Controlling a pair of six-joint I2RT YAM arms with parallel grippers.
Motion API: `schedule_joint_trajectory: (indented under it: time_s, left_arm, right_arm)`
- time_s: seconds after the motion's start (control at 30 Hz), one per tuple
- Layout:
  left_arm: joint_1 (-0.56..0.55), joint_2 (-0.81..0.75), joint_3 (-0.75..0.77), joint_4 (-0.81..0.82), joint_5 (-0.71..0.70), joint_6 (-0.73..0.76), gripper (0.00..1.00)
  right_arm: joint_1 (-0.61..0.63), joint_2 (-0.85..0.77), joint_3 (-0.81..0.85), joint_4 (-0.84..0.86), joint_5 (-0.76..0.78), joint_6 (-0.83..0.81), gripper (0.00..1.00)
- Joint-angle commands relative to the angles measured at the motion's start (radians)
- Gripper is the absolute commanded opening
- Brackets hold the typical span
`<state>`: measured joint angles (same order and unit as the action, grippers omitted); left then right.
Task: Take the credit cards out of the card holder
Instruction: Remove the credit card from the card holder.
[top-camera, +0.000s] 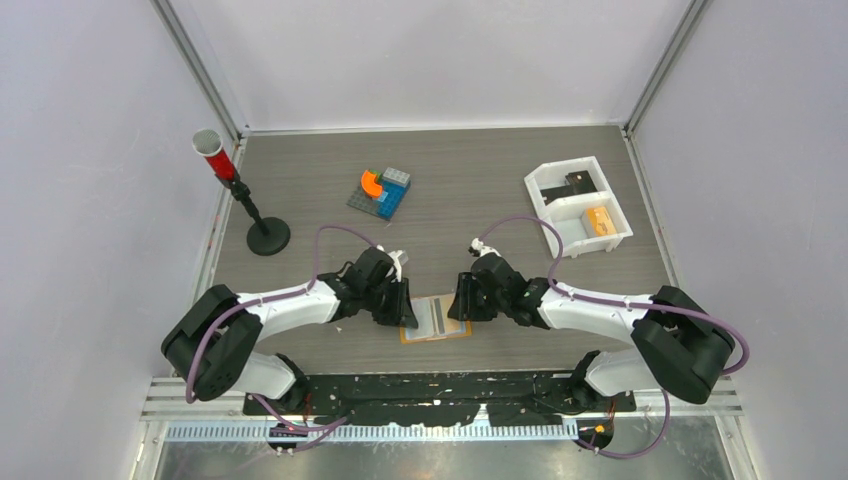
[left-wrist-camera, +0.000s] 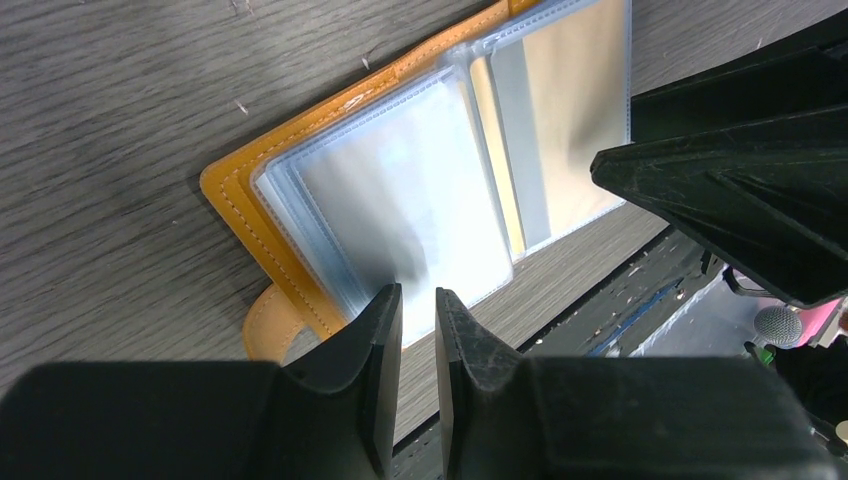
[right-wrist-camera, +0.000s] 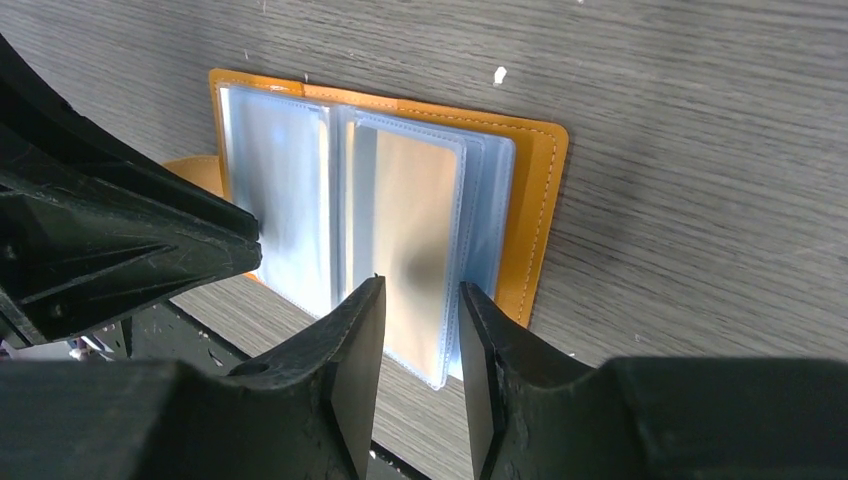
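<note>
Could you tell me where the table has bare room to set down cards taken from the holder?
The widest bare patch of table lies between the block plate and the white tray. A bare strip also runs behind them, at the far edge. The near edge is crowded: the left arm's fingers and the right arm's fingers flank the open card holder.

**Soft orange cover, shiny clear pages**

The card holder (left-wrist-camera: 232, 195) has a matt orange cover that looks like leather, with stitched edges. Its sleeves (left-wrist-camera: 400, 200) are clear, smooth, shiny plastic. The table (left-wrist-camera: 100, 110) looks like grey wood, matt, with fine lines. The left gripper (left-wrist-camera: 418, 300) has dull black fingers (left-wrist-camera: 480, 350) with scratches.
</note>
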<state>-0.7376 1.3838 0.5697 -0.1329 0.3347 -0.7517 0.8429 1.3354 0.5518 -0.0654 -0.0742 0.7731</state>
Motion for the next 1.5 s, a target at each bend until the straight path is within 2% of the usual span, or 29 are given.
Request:
schedule_joint_trajectory:
  time_s: [0.0, 0.37, 0.73, 0.93, 1.07, 1.33, 1.47]
  left_arm:
    - [-0.002, 0.009, -0.001, 0.04, 0.01, 0.002, 0.21]
    - [-0.002, 0.01, -0.003, 0.039, 0.01, 0.002, 0.21]
    - [-0.002, -0.028, 0.002, 0.015, -0.005, 0.002, 0.21]
    - [-0.002, -0.029, 0.001, 0.013, -0.007, 0.002, 0.21]
    - [-0.002, -0.027, 0.0, 0.012, -0.01, 0.001, 0.21]
    - [-0.002, -0.029, 0.001, 0.006, -0.013, 0.002, 0.21]
    - [-0.002, -0.032, 0.002, 0.004, -0.015, 0.002, 0.21]
  right_arm:
    - [0.009, -0.021, 0.044, 0.046, -0.023, -0.019, 0.4]
    - [0.043, -0.002, 0.072, 0.062, -0.062, -0.036, 0.4]
    - [0.045, 0.023, 0.055, 0.183, -0.115, -0.023, 0.4]
    - [0.045, 0.033, 0.037, 0.248, -0.143, -0.003, 0.47]
    - [0.045, 0.031, 0.015, 0.295, -0.153, 0.018, 0.49]
    - [0.045, 0.051, 0.005, 0.281, -0.115, 0.032, 0.36]
    - [0.045, 0.055, 0.01, 0.272, -0.109, 0.033, 0.43]
